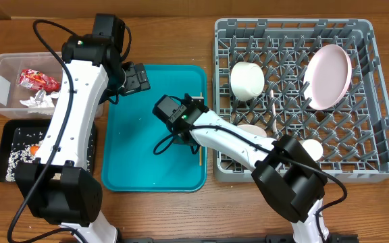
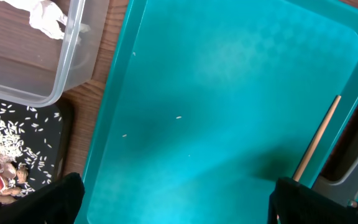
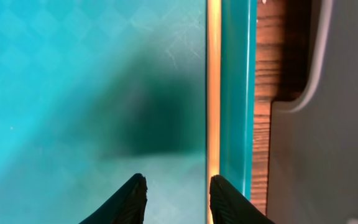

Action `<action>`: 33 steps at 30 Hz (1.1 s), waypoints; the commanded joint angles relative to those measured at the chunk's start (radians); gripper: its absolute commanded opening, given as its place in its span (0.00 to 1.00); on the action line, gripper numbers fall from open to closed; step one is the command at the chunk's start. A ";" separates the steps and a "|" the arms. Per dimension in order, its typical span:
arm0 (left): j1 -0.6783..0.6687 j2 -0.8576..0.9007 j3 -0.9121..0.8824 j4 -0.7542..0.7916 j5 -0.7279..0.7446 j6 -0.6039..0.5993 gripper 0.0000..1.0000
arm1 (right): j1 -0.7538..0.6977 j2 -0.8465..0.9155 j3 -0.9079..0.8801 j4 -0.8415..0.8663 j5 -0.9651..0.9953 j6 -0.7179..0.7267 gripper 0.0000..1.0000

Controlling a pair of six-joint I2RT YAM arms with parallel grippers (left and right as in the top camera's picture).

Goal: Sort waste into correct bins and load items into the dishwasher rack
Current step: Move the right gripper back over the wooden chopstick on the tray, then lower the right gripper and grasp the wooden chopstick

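While left jaws gape over the tray (image 2: 229, 93), right jaws gape beside the chopstick (image 3: 213, 93).

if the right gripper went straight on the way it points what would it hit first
Probably the chopstick lying along the right wall of the tray. One finger of the open right gripper lines up with it, and the other lines up with bare tray floor. Depth is unclear.
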 commanded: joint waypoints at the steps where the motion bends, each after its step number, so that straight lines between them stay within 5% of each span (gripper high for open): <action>1: -0.009 0.010 0.022 0.001 -0.013 0.018 1.00 | -0.005 0.006 -0.037 0.027 0.023 0.004 0.37; 33: -0.009 0.010 0.022 0.001 -0.013 0.018 1.00 | -0.022 0.006 -0.131 0.127 0.000 -0.012 0.38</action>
